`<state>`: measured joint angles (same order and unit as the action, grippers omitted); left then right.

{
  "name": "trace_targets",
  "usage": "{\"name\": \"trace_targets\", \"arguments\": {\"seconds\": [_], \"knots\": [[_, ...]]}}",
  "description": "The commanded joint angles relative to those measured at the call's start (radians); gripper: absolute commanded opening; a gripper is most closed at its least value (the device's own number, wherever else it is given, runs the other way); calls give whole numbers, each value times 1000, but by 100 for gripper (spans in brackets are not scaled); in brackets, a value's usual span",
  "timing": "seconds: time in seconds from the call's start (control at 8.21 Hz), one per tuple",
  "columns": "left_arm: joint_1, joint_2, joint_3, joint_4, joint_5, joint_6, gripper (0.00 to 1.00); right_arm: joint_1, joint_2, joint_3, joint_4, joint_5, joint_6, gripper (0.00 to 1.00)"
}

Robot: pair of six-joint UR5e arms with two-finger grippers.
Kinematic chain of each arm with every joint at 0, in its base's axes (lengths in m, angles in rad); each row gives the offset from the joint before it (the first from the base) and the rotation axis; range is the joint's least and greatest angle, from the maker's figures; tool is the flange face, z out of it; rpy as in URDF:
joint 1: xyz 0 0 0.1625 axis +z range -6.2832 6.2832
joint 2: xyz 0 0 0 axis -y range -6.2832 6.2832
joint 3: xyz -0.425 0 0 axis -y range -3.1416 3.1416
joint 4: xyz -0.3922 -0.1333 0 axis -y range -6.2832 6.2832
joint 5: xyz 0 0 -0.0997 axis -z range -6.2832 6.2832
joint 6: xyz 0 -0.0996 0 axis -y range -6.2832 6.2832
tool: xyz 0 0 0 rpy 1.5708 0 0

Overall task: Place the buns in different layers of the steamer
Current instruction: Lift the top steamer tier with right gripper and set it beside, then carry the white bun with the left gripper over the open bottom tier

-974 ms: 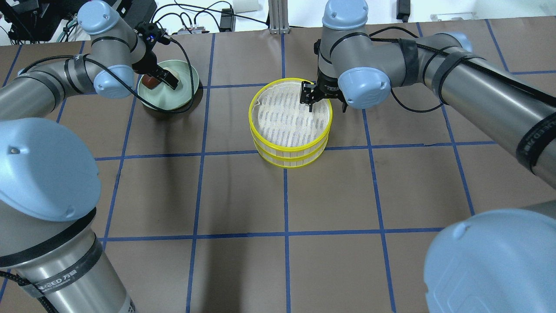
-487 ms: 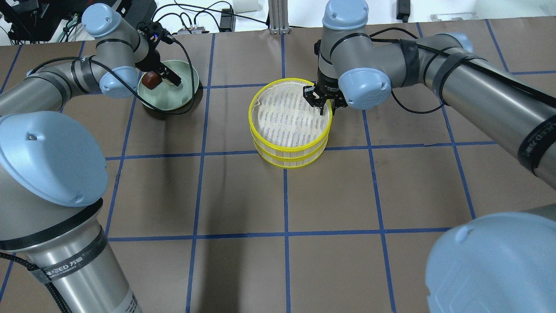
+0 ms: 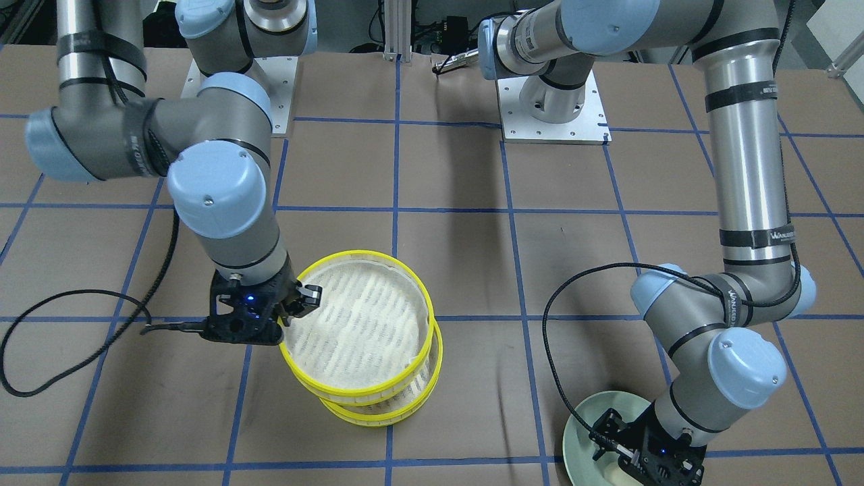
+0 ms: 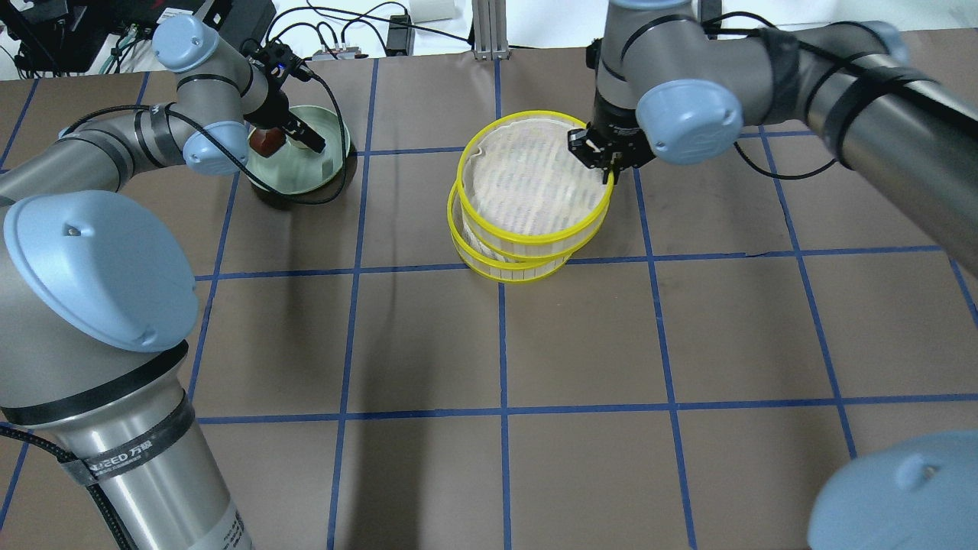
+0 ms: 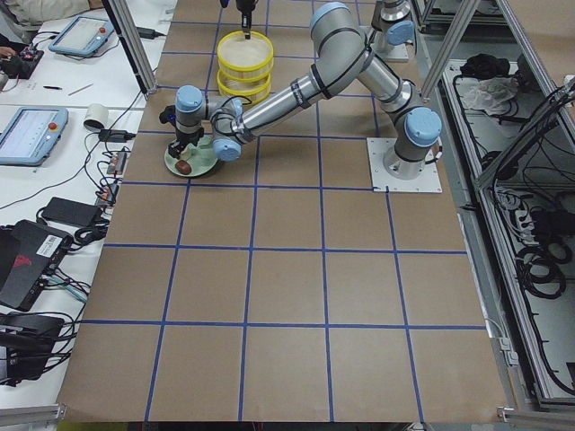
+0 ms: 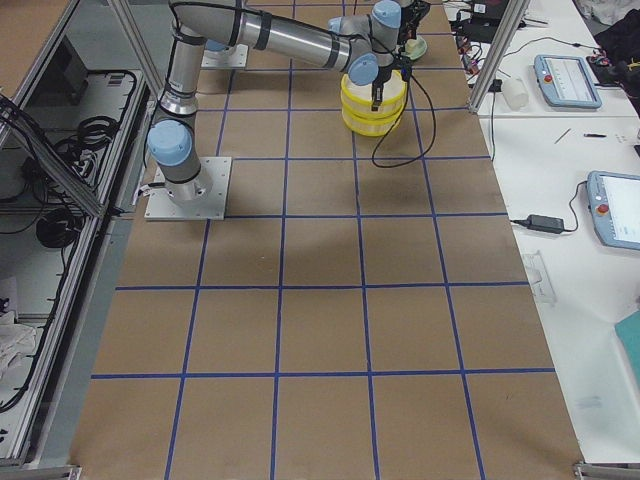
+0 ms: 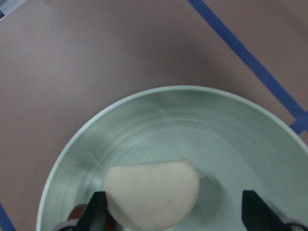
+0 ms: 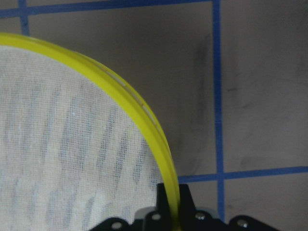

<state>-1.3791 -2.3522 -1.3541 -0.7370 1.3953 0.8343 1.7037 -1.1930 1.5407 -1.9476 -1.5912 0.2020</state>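
While the top tray (image 4: 527,179) is being clamped by the right gripper (image 4: 606,164), the left gripper (image 7: 175,214) is being held wide open.

upper tray (image 4: 527,183) covers lower tray (image 4: 508,271), plate (image 3: 582,426) cropped

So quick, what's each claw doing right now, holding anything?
Left gripper: open, gripping nothing; the cream bun sits between its fingers on the green plate.
Right gripper: shut on the top steamer tray, at its yellow rim.
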Motion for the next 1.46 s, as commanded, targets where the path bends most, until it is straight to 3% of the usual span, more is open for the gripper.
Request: {"name": "trace_targets", "arguments": {"seconds": [0.0,0.12,0.49,0.73,1.1,1.34], "knots": [[0,-3,3,1,-1,3,10,-160,-63,-5,133,5,-155,0],[0,5,1,-4,1,0,0,-206,-63,-5,133,-9,-237,0],[-2,52,-14,-10,-1,-78,0,-326,-59,1,125,-16,-450,0],[-15,134,-52,-47,-1,-206,0,-331,-45,5,119,-42,-470,0],[-177,272,-131,-53,-6,-590,0,-334,-39,6,118,-46,-500,0],[-317,306,-144,-53,-7,-818,0,-335,-39,6,118,-47,-497,0]]}}
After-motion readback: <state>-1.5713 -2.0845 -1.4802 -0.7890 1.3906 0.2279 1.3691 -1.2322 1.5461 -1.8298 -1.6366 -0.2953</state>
